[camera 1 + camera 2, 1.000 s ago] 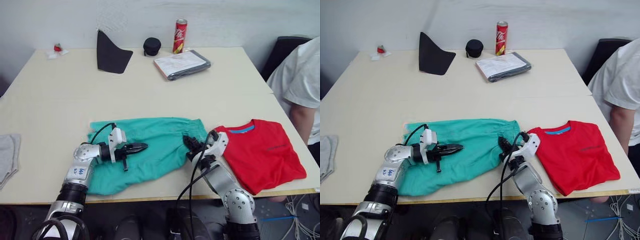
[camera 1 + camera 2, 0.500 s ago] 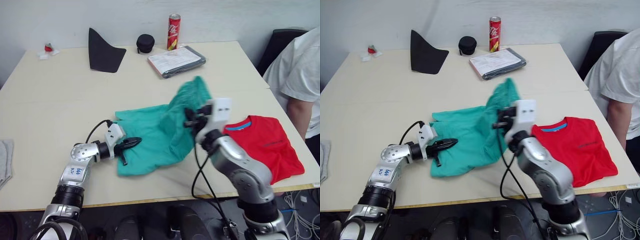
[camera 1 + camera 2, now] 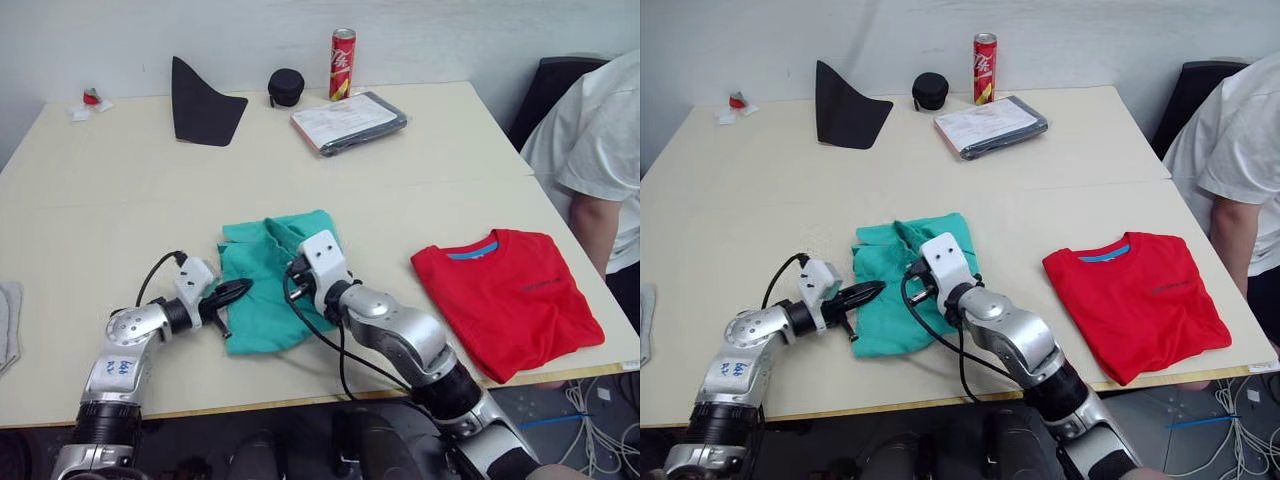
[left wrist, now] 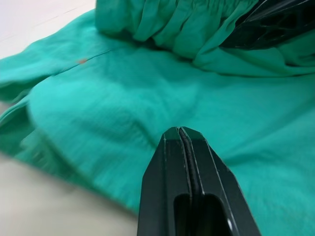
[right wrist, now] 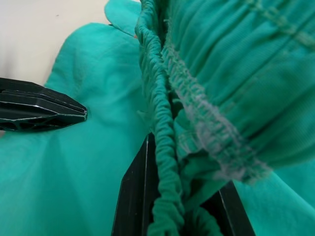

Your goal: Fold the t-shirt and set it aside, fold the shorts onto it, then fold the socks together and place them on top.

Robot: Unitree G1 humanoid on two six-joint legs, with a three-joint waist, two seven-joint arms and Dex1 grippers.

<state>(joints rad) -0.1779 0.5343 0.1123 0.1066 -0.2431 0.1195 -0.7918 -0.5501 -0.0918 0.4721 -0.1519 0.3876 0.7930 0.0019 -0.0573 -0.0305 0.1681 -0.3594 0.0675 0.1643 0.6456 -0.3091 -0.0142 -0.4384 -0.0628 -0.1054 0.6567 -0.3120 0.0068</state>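
Two grippers work the shorts (image 3: 268,290), bunched at the middle of the surface (image 3: 120,200); right gripper (image 5: 172,196) clamps the gathered waistband, laid over the left half; left gripper (image 3: 236,289), fingers pressed together with nothing between, rests its tip on the fabric's left edge; t-shirt (image 3: 510,300) lies folded flat, well apart on the right; sock (image 3: 8,325) at the far left edge.
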